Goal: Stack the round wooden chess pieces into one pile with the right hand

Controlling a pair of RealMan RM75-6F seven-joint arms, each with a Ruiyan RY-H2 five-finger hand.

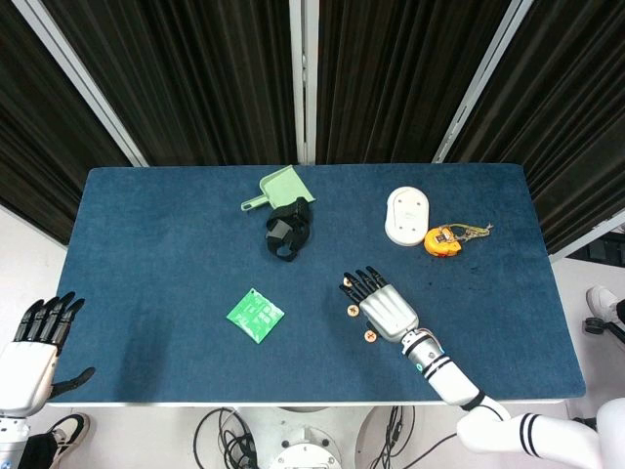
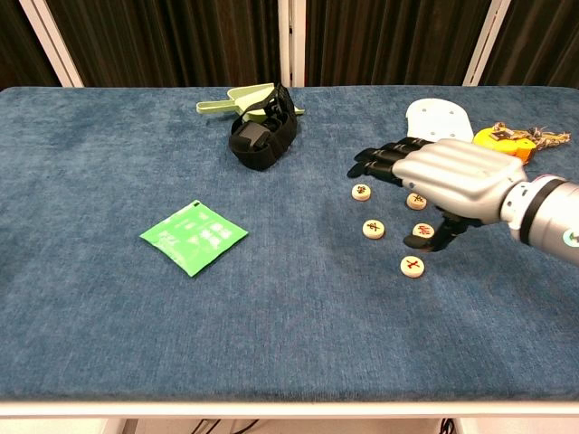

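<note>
Five round wooden chess pieces lying flat, faces up, loosely clustered right of centre on the desk; round, so no long axis. Right hand hovering over the cluster, fingers spread, pointing far-left, holding nothing. Thumb tip beside one piece; contact unclear. Left hand off the near-left edge, fingers apart.

I'm working in a lab test bay: black curtains behind a blue cloth-covered table.
</note>
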